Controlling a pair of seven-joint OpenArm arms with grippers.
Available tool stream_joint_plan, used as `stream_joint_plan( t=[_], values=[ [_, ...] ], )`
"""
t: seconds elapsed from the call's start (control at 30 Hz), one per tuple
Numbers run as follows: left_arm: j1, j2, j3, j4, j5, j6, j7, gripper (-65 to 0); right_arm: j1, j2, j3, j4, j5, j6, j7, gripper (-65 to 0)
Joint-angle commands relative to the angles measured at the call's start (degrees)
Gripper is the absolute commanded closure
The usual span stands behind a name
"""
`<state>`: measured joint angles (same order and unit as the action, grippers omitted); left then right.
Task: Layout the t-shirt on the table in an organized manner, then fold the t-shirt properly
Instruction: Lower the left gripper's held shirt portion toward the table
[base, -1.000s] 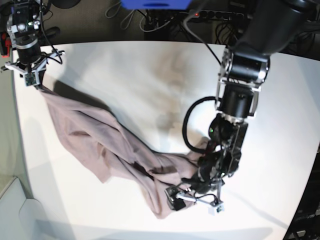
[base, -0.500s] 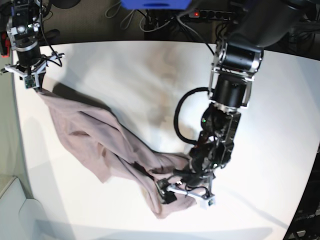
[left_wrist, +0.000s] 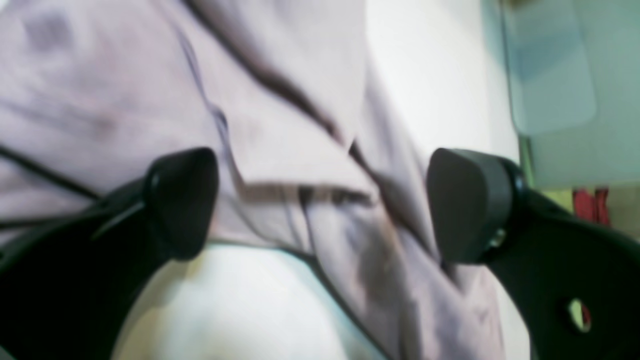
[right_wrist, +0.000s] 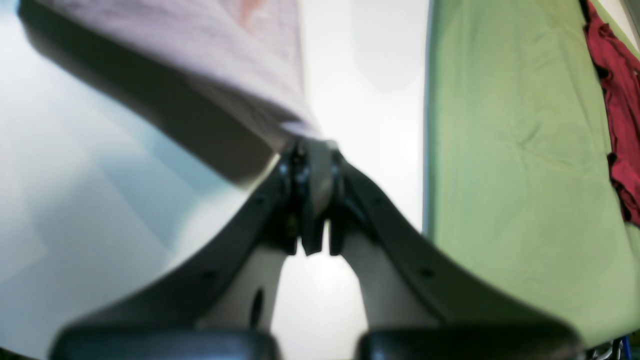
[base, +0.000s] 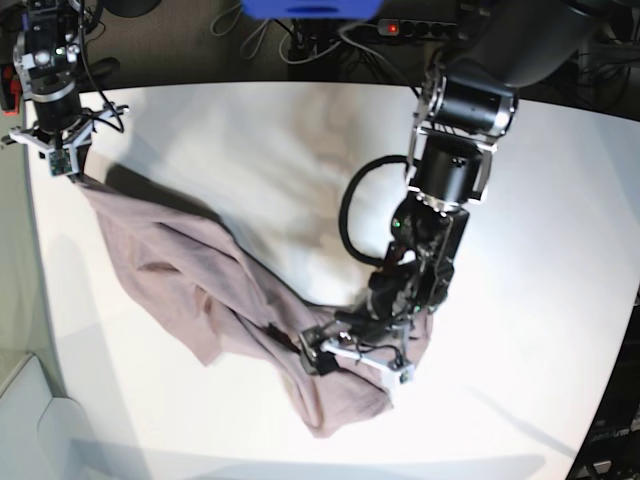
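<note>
1. Right now, the left gripper (base: 352, 357), a black claw with two fat rubber pads, has its jaws spread wide apart and holds nothing. It hangs low over the bunched end of the cloth, and in the left wrist view a folded edge of the cloth lies right between its two pads (left_wrist: 182, 200).
2. The right gripper (base: 62, 157), a thin black claw at the far corner, is pinched tight. It has hold of one corner of the soft dusty-pink cotton t-shirt (base: 190, 280), and in the right wrist view the cloth runs straight out from its tips.
3. The t-shirt lies in a long crumpled band across the big smooth white table (base: 560, 220). It goes from the pinched corner down to a heap under the left claw. It is not flat anywhere yet.
4. I think this is the laying-out step. No folding can start until the shirt is spread out.
5. Next, the left claw likely needs to dip down and close on that folded edge. It should grab just one layer if it can. Then the two claws could pull apart to stretch the shirt flat.
6. Beside the table there is a green cloth surface (right_wrist: 515, 150) with something red (right_wrist: 617, 100) on it.
</note>
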<state>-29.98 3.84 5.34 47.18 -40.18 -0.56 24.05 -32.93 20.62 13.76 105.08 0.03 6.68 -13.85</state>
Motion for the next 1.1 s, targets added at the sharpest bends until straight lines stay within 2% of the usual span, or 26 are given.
stream_joint_plan(
  t=[0.0,0.1,0.17,0.27,0.4,0.47,0.67,1.07],
  values=[
    [-1.80,0.52,-0.29,0.16,-0.56,-1.86,-0.98,-65.0,-0.08,0.78,0.35,0.81,-0.08,-0.39,1.32,0.0],
    [-1.89,1.57,-0.38,-0.80,-0.39,-2.56,-1.06,-49.4,-0.08,0.78,0.35,0.81,-0.08,-0.39,1.32,0.0],
    [-1.89,1.57,-0.46,-0.80,-0.21,-2.48,-1.06,-41.3,-0.08,0.78,0.35,0.81,-0.08,-0.39,1.32,0.0],
    [-1.89,2.54,-0.46,-0.80,-0.04,-2.39,-1.06,-33.7,-0.08,0.78,0.35,0.72,-0.08,-0.39,1.23,0.0],
    [-2.24,2.71,-0.46,-0.89,-0.04,-2.39,-1.15,-33.2,-0.08,0.70,0.35,0.72,-0.08,-0.39,1.06,0.0],
    [-2.24,2.71,-0.46,-0.89,-0.04,-2.39,-1.42,-33.2,-0.08,-0.36,0.35,0.46,-0.08,-0.39,1.23,0.0],
    [-2.24,2.71,-0.46,-1.95,0.05,-2.39,-6.34,-33.2,-0.08,-0.89,0.35,0.29,-0.08,-0.39,1.14,0.0],
    [-3.47,2.71,-0.64,-6.08,-0.48,-2.39,-6.95,-33.2,-0.44,-0.89,0.44,0.29,-0.08,-0.39,0.88,0.0]
  ],
)
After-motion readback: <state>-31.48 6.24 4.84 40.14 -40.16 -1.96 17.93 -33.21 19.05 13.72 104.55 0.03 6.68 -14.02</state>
